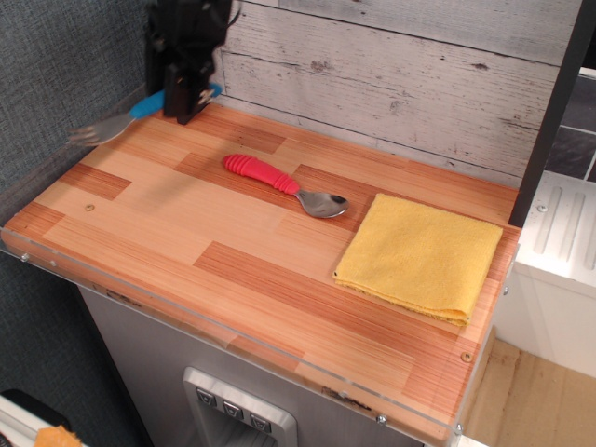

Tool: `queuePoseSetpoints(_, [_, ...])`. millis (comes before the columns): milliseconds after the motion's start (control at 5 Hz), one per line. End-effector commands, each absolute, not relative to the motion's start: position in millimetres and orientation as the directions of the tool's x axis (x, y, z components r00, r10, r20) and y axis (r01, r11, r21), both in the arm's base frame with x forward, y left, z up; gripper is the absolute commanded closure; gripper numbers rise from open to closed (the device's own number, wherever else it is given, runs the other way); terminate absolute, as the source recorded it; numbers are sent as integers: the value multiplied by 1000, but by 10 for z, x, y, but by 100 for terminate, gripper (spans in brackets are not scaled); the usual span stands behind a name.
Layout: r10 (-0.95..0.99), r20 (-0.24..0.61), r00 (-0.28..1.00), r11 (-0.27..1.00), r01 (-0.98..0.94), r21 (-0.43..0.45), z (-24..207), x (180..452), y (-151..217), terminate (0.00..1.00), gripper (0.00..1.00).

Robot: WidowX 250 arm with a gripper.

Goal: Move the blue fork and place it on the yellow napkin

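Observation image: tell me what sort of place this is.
Probably a mock kitchen set up for robot tests: a wood-pattern counter against a plank wall, with a spoon, a napkin, and a gripper holding a fork.

Gripper (186, 104) raised, jaws clamped on the fork

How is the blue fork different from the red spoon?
The blue fork has a blue handle and tines; the red spoon has a red handle and a round bowl. The fork is held up in the claw; the spoon lies on the table. Both have metal ends.
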State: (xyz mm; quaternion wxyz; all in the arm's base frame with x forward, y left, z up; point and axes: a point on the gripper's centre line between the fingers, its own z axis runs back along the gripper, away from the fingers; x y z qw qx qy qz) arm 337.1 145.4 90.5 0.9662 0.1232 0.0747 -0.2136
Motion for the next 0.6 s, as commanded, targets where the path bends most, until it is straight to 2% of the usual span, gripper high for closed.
queuePoseSetpoints(0, [-329, -69, 942, 922, 336, 195, 1348, 3223, 991, 0, 100])
queuePoseSetpoints(400, [-203, 61, 977, 971, 193, 143, 1296, 3084, 372, 0, 100])
